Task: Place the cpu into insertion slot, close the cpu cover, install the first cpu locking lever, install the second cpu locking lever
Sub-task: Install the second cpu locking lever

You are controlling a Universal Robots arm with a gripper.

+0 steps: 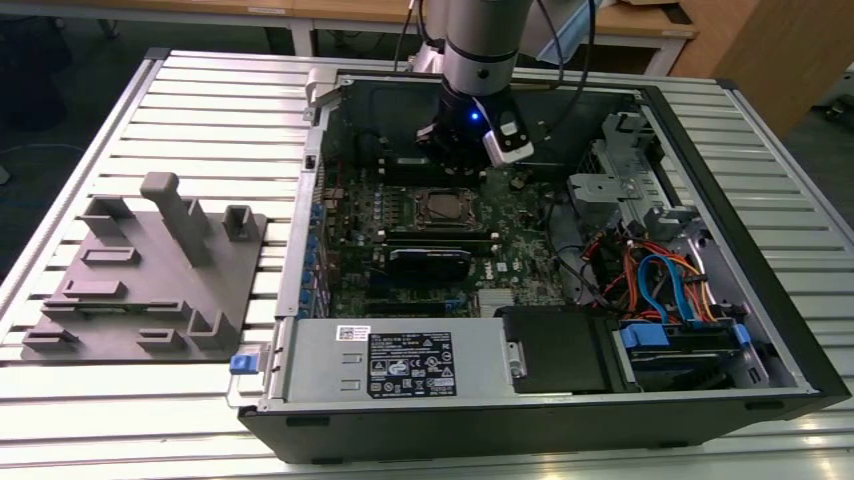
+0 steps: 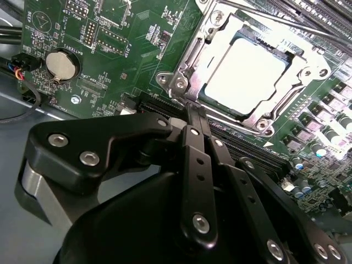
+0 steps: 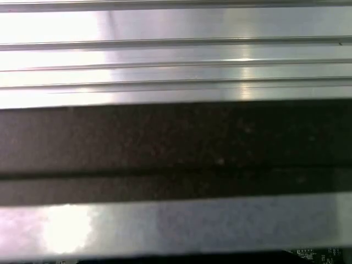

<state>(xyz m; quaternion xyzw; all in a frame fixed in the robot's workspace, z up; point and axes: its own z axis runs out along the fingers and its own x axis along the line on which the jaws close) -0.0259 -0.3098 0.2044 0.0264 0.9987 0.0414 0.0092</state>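
In the second wrist view the gripper [image 2: 193, 110] fills the foreground, its black fingers [image 2: 197, 165] pressed together with no gap between them and nothing held. Their tips sit just beside the near edge of the insertion slot [image 2: 181, 85]. Beyond them the cpu [image 2: 247, 74] lies seated in the socket, its pale metal top framed by the cpu cover [image 2: 308, 69], which appears to lie down flat around it. A thin locking lever [image 2: 308, 27] runs along the far side. A coin cell [image 2: 59, 63] sits on the motherboard [image 2: 132, 49], well apart from the socket.

In the exterior view the gripper [image 1: 461, 160] hangs over the open computer case [image 1: 747, 300], just beyond the socket [image 1: 441, 207].

By my judgement the chip and cover steps are done and lever work is in hand; it calls for pressing a thin rod down and hooking it under its catch without slipping.
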